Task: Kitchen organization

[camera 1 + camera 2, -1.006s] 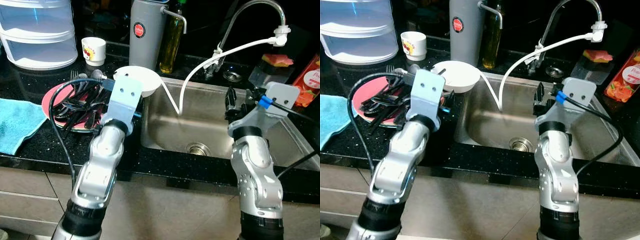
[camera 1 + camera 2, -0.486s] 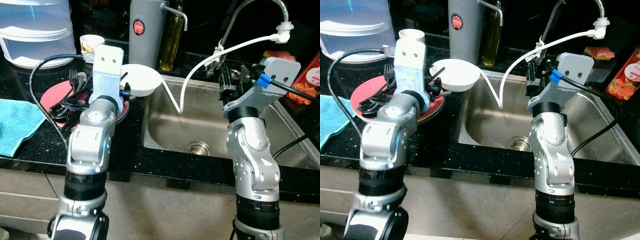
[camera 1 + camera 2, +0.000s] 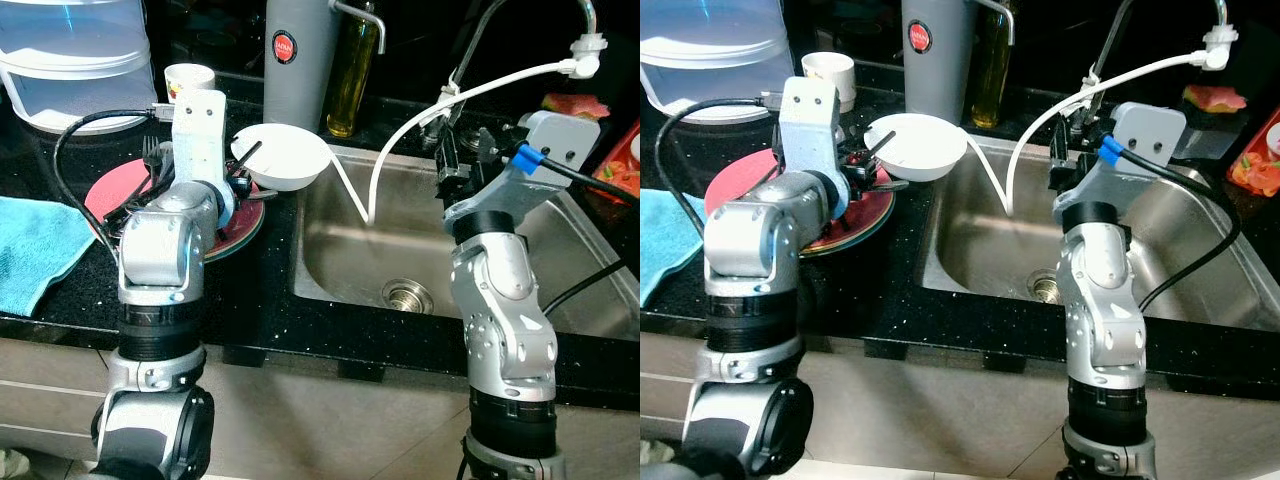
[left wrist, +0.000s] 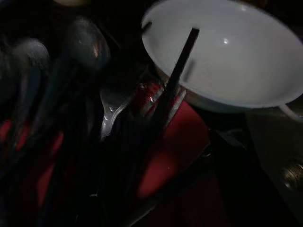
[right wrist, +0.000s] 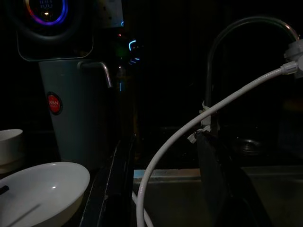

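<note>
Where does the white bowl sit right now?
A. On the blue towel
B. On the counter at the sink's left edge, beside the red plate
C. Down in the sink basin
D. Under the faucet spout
B: the white bowl rests on the counter between the red plate of utensils and the sink, with the left gripper beside it.

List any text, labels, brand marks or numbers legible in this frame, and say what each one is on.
Round red badge with white lettering, on the grey water dispenser: too small to read.
Red printed design on the small white cup: a picture, with no letters that can be made out.
Red packet at the right edge of the counter: printed, but too blurred to read.
Blue glowing ring display above the dispenser: its characters are too blurred to read.
Nothing else carries text.
</note>
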Tool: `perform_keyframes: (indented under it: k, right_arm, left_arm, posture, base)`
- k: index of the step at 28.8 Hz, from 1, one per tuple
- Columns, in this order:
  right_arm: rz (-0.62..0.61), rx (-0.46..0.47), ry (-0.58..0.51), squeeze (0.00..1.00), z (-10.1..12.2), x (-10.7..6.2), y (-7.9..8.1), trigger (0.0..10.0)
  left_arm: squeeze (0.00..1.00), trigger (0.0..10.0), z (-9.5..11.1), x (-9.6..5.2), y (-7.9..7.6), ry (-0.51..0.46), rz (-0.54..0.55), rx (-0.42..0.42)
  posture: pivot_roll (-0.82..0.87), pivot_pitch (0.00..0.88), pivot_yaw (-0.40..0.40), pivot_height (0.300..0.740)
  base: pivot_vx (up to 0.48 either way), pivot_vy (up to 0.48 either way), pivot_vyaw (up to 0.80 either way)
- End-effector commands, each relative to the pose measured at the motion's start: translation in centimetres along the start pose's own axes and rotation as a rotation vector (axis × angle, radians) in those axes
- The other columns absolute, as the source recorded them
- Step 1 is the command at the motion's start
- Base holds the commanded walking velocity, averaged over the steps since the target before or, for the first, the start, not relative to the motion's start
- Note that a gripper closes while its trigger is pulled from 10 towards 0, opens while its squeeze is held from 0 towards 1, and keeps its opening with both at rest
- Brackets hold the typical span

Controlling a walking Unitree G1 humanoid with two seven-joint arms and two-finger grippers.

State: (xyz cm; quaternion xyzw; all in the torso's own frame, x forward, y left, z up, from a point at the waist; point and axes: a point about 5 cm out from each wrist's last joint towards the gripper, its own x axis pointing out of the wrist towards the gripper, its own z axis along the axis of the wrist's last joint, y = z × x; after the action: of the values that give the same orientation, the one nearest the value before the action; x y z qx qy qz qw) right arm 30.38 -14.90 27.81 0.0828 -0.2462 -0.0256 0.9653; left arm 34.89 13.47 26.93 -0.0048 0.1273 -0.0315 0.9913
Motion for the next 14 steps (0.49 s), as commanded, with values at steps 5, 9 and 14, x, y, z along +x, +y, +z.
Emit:
perform_keyframes:
  k: [5, 9, 14]
  right_arm:
    - [-0.016, -0.004, 0.009, 0.0, -0.3, -0.4, -0.5, 10.0]
    - [-0.019, -0.007, 0.009, 0.0, -0.2, -0.5, -0.7, 10.0]
    - [-0.018, -0.008, 0.011, 0.0, -0.3, -0.4, -0.6, 10.0]
  left_arm:
    - [0.0, 10.0, -0.3, 0.1, 0.1, 0.063, -0.03, -0.007]
    - [0.0, 0.0, -0.2, 0.1, 0.4, 0.044, -0.01, 0.025]
    - [0.0, 0.0, 0.7, 0.0, 0.5, -0.031, 0.028, 0.085]
  posture:
    - [0.22, 0.0, -0.066, 0.74]
    - [0.22, 0.0, -0.067, 0.74]
    - [0.21, 0.0, -0.07, 0.74]
  base:
    - [0.0, 0.0, 0.0]
    - [0.0, 0.0, 0.0]
    - [0.0, 0.0, 0.0]
